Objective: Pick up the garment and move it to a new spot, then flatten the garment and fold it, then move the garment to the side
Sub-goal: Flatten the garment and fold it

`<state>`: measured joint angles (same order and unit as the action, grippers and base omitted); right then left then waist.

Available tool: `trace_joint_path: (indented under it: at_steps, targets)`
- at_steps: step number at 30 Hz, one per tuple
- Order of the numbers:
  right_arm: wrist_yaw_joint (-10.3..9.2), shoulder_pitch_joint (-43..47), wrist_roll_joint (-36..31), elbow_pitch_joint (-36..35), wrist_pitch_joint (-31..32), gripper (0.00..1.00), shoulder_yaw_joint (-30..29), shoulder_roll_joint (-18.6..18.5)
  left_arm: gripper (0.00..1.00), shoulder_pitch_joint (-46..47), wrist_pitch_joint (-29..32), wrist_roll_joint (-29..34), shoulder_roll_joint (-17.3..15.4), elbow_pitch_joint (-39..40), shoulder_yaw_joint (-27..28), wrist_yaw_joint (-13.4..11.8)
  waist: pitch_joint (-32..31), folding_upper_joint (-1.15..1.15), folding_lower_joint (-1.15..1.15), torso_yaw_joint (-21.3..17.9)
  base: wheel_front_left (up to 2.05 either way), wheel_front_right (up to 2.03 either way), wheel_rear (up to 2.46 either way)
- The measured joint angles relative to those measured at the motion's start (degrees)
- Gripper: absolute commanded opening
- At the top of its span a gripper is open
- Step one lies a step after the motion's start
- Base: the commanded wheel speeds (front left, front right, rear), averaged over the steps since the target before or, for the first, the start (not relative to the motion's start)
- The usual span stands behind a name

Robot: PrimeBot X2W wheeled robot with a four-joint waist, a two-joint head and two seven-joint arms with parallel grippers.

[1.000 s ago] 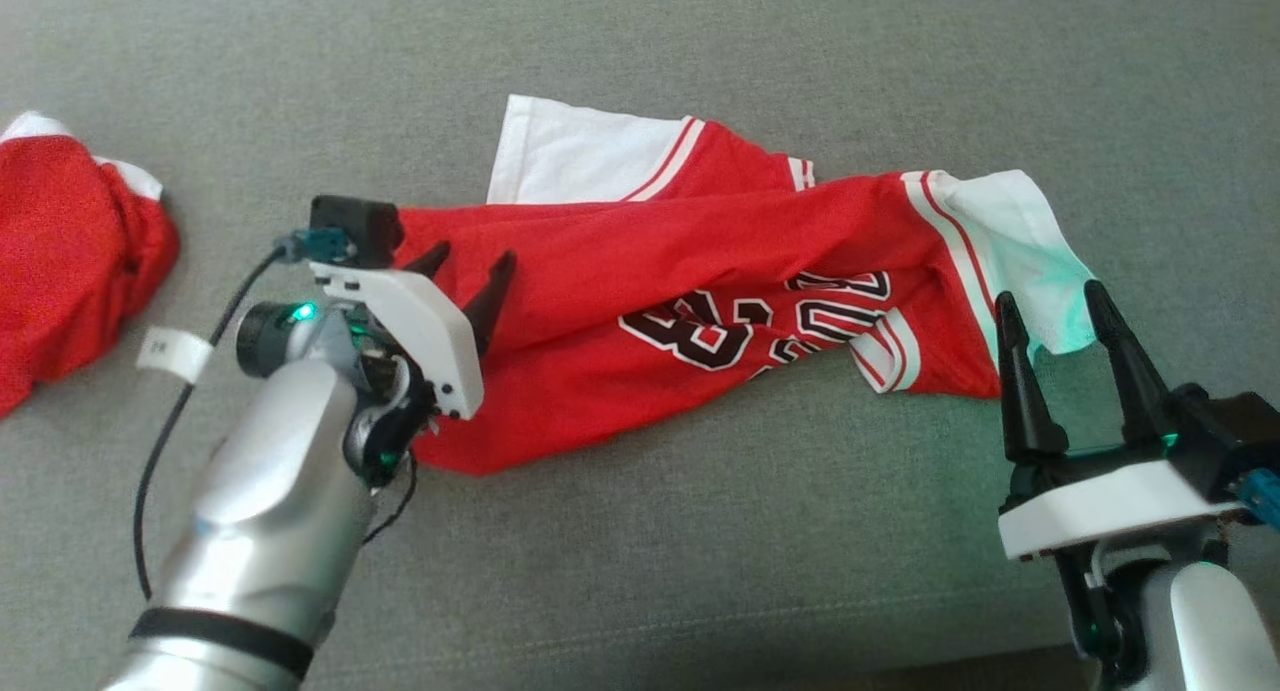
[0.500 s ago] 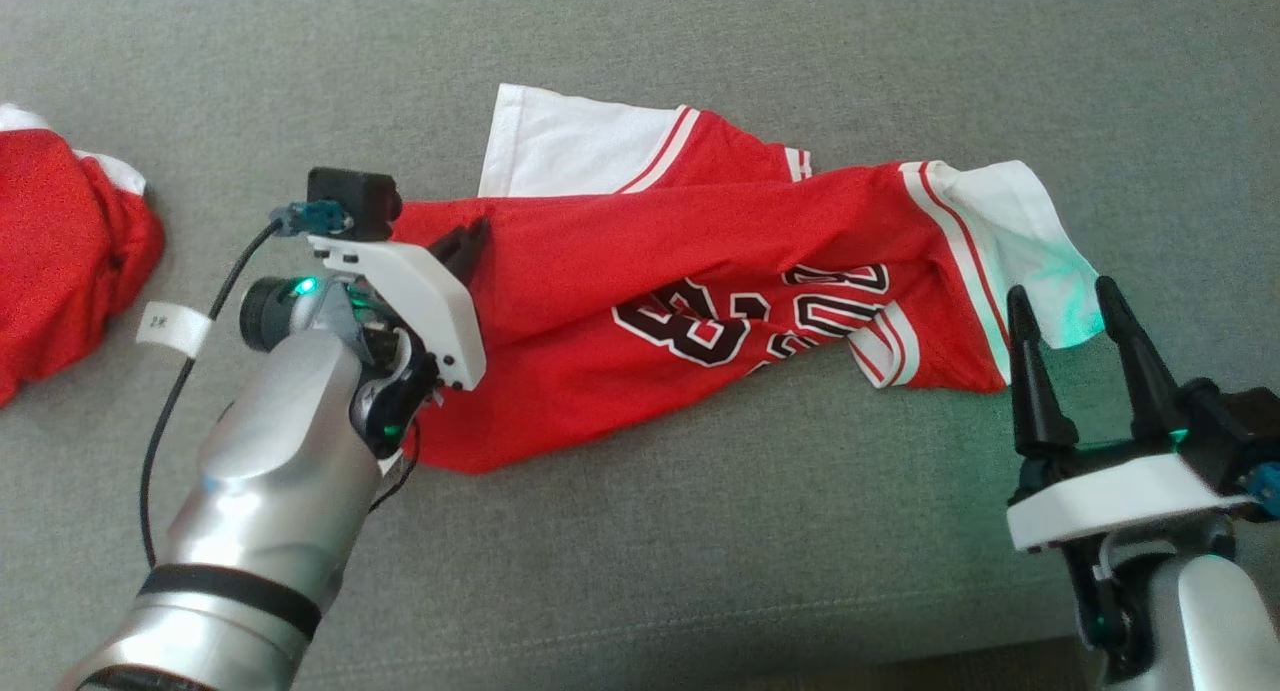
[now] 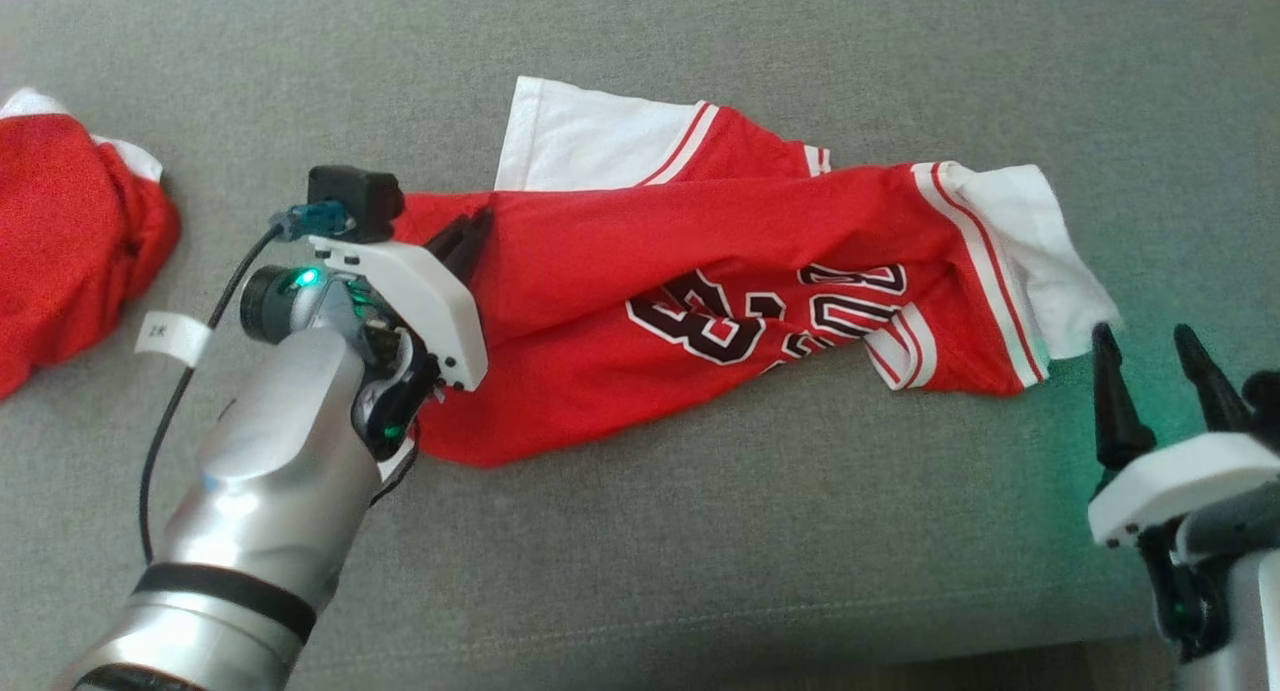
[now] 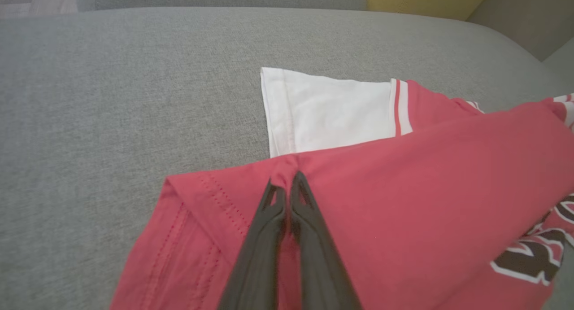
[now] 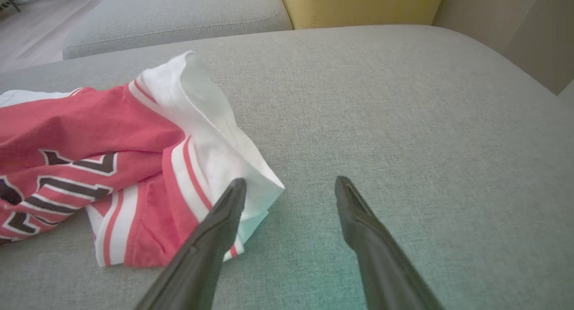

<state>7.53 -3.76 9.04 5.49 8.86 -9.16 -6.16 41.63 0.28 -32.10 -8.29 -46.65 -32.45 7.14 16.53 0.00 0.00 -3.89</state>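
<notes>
Garment (image 3: pixel 700 281) lies rumpled lengthways across the grey sofa cushion (image 3: pixel 640 581), red with white sleeves, dark numerals showing near its middle. My left gripper (image 3: pixel 472 233) sits at the garment's left end, on the stitched hem; from the left wrist view I see both fingers (image 4: pixel 262 242) clenched together, a small pleat of red cloth pinched at their tips. My right gripper (image 3: pixel 1143 333) is released, jaws spread with nothing between them; it stands just beside the white sleeve (image 3: pixel 1040 261) at the garment's right end. In the right wrist view one finger crosses the sleeve's corner; I cannot tell whether it touches. A second red cloth (image 3: pixel 70 261) lies bunched at the far left, well apart from the garment.
</notes>
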Motion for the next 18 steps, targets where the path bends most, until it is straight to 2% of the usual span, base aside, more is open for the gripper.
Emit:
trace_joint_path:
  at_steps: [10,11,12,13,18]
  targets:
    - [0.00,-4.15,5.02,4.90,1.60,1.00,3.53,-0.40,0.00,0.01,-0.97,-0.42,-0.24,0.52,-0.90,0.00,0.93,0.00,0.00,0.66,0.00,0.00,0.00]
    - [0.00,-4.18,5.99,5.37,1.85,0.87,3.63,-0.40,0.00,0.01,-1.08,-0.42,-0.25,0.59,-1.02,0.00,0.96,0.00,0.00,0.75,0.00,0.00,0.00]
    - [0.00,-4.19,6.46,5.77,2.27,0.29,3.92,-0.43,0.00,0.01,-1.56,-0.42,-0.26,0.63,-1.16,0.00,0.94,0.00,0.00,0.83,0.00,0.00,0.00]
    - [0.00,-4.19,7.11,5.88,2.27,0.00,4.22,-0.43,0.00,0.01,-1.99,-0.42,-0.31,0.69,-1.23,0.00,0.92,0.00,0.00,0.88,0.00,0.00,0.00]
    - [0.00,-4.17,8.60,5.42,1.80,0.00,4.98,-1.25,0.00,0.01,-4.52,-0.41,-0.48,1.20,-1.69,0.00,0.43,0.00,0.00,1.09,0.00,0.00,0.00]
